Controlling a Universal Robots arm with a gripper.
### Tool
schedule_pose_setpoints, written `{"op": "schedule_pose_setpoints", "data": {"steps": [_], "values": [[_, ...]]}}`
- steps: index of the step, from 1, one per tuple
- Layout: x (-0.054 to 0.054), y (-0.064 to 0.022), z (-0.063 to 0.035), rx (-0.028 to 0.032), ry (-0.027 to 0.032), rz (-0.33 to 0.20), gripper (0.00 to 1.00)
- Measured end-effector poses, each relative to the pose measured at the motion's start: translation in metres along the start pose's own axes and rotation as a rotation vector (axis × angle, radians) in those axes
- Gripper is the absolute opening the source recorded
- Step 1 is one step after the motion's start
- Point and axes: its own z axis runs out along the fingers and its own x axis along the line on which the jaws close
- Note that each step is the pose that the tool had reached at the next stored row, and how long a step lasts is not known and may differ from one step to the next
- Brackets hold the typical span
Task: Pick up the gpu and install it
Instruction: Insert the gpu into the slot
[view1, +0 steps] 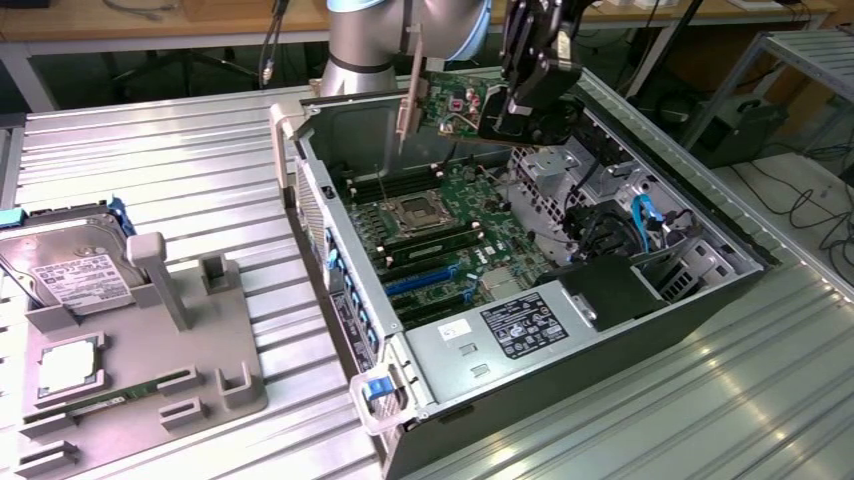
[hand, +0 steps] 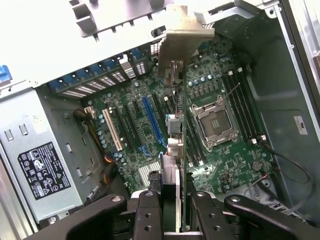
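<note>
Edge of the gpu (view1: 451, 100) sits pinched in my gripper (view1: 499, 118), card upright above the motherboard (view1: 447, 228) of the open case (view1: 607, 370).

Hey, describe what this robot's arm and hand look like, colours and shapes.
The arm is a thick, smooth, silver-grey tube. The hand is matte black, with blocky linked fingers dotted with round pivot screws.

gpu (view1: 465, 100) green | bracket (view1: 410, 95) apparently silver | motherboard (view1: 481, 235) green | slot (hand: 152, 122) blue
</note>
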Motion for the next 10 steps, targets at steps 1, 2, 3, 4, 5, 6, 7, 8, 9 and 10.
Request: {"op": "schedule_pose_setpoints", "data": {"steps": [1, 2, 3, 4, 5, 6, 7, 8, 9, 10], "values": [[0.0, 0.0, 0.0, -0.0001, 0.0003, -0.006, 0.27], [0.0, 0.0, 0.0, -0.0002, 0.0004, -0.012, 0.27], [0.0, 0.0, 0.0, -0.0002, 0.0007, -0.018, 0.27], [0.0, 0.0, 0.0, -0.0003, 0.0009, -0.025, 0.27], [0.0, 0.0, 0.0, -0.0004, 0.0012, -0.032, 0.27], [0.0, 0.0, 0.0, -0.0005, 0.0014, -0.038, 0.27], [0.0, 0.0, 0.0, -0.0006, 0.0016, -0.044, 0.27], [0.0, 0.0, 0.0, -0.0006, 0.0019, -0.05, 0.27], [0.0, 0.0, 0.0, -0.0007, 0.0022, -0.059, 0.27], [0.0, 0.0, 0.0, -0.0008, 0.0024, -0.066, 0.27]]}}
